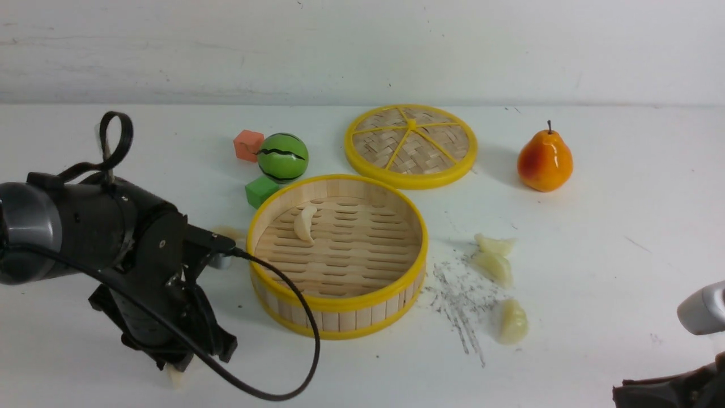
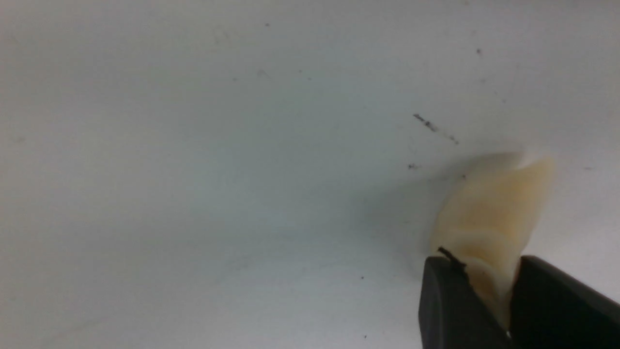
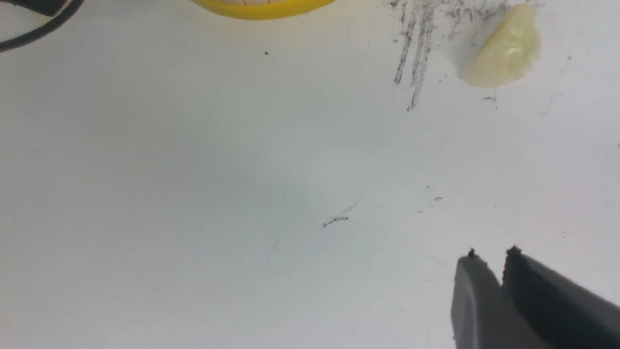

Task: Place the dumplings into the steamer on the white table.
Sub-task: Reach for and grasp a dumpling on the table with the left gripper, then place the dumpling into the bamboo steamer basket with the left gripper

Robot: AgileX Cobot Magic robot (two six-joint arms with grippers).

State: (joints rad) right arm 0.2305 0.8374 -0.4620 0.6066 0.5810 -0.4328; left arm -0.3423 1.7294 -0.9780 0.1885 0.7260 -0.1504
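The steamer (image 1: 338,309) stands mid-table with one cream dumpling (image 1: 306,222) on its slats. My left gripper (image 2: 484,264) is shut on another cream dumpling (image 2: 489,213), just above the white table (image 2: 193,169). In the front view that gripper (image 1: 180,369) points down, left of the steamer, and the held dumpling (image 1: 178,378) peeks out below it. Three dumplings (image 1: 495,245) (image 1: 494,266) (image 1: 512,321) lie right of the steamer. One more dumpling (image 1: 229,232) shows behind the left arm. My right gripper (image 3: 491,254) is slightly open and empty, near the pale green dumpling (image 3: 503,53).
The woven lid (image 1: 410,144) lies behind the steamer, with a pear (image 1: 545,161) to its right. A watermelon ball (image 1: 283,157), an orange cube (image 1: 248,145) and a green cube (image 1: 260,191) sit back left. Dark scratch marks (image 1: 459,306) lie beside the steamer. A black cable (image 1: 294,362) loops in front.
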